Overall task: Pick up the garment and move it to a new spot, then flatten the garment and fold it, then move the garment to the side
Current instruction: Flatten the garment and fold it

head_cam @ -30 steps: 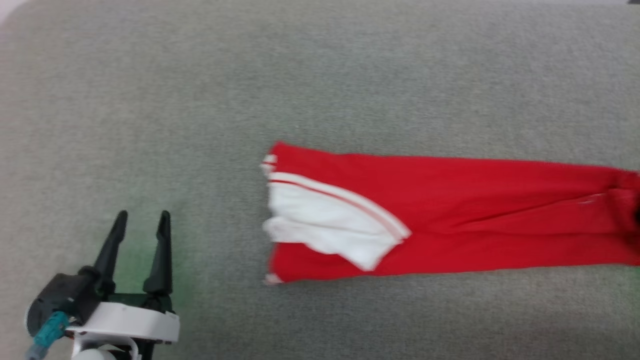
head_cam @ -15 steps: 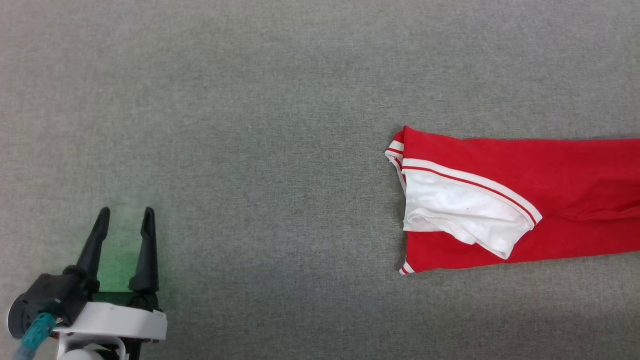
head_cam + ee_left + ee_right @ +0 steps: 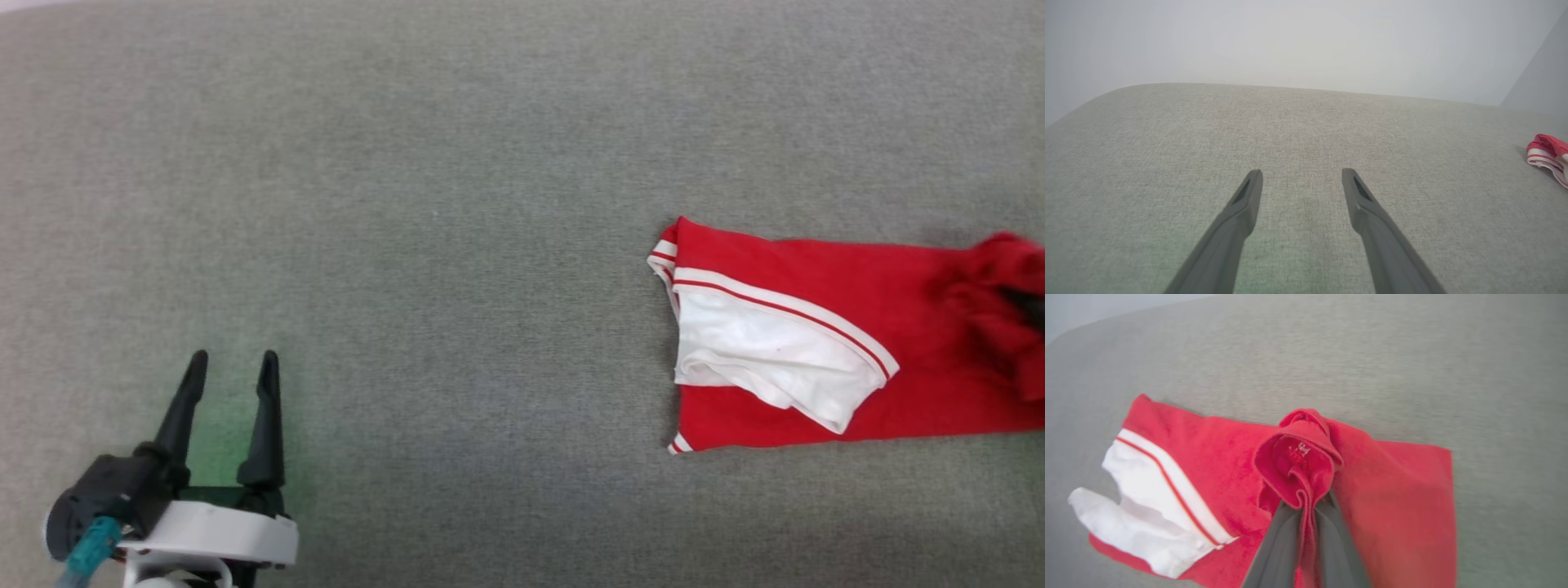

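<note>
The right hand (image 3: 1306, 503) is pinched almost closed on a bunched fold of the garment (image 3: 1392, 490), and red cloth curls up above its fingertips at the centre of the right wrist view. The left hand (image 3: 233, 359) is spread wide and empty at the lower left of the head view, well apart from the cloth. The grey fabric surface (image 3: 449, 204) stretches between them, with a pale wall (image 3: 1290, 41) behind it. In the head view the garment lies right of centre as a long folded band. Its long axis runs left to right, with the white sleeve (image 3: 767, 351) end pointing left and the gathered end at the right edge.
</note>
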You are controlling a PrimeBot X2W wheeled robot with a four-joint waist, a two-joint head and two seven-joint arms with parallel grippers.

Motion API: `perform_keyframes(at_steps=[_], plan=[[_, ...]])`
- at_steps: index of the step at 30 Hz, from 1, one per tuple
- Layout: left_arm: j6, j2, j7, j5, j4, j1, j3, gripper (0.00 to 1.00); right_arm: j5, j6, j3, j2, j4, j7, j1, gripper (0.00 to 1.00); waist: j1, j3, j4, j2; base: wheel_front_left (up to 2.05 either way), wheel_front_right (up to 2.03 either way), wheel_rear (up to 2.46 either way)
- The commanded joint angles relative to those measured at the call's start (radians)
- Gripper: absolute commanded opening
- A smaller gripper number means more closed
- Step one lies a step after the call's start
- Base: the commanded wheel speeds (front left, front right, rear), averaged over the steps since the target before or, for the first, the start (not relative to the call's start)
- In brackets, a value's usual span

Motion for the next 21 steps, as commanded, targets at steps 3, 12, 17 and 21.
perform_keyframes(at_steps=[3,12,17,21], plan=[[-0.002,-0.011,0.001,0.009,0.005,0.007,-0.011,1.00,-0.030,-0.001,0.036,0.030,-0.086,0.035,0.002,0.00,0.0000,-0.008,0.025,0.0000,0.00,0.00,0.00],[-0.002,-0.037,0.001,0.014,0.010,-0.017,-0.022,1.00,-0.108,-0.001,0.147,0.172,-0.223,0.154,-0.104,0.00,0.0000,-0.006,0.078,0.0000,0.00,0.00,0.00],[-0.002,-0.053,0.001,0.019,0.008,-0.028,-0.025,1.00,-0.145,-0.001,0.186,0.245,-0.195,0.176,-0.154,0.00,0.0000,-0.002,0.103,0.0000,0.00,0.00,0.00],[-0.002,-0.061,0.001,0.018,0.009,-0.033,-0.029,1.00,-0.168,-0.001,0.204,0.270,-0.155,0.168,-0.163,0.00,0.0000,0.001,0.117,0.0000,0.00,0.00,0.00]])
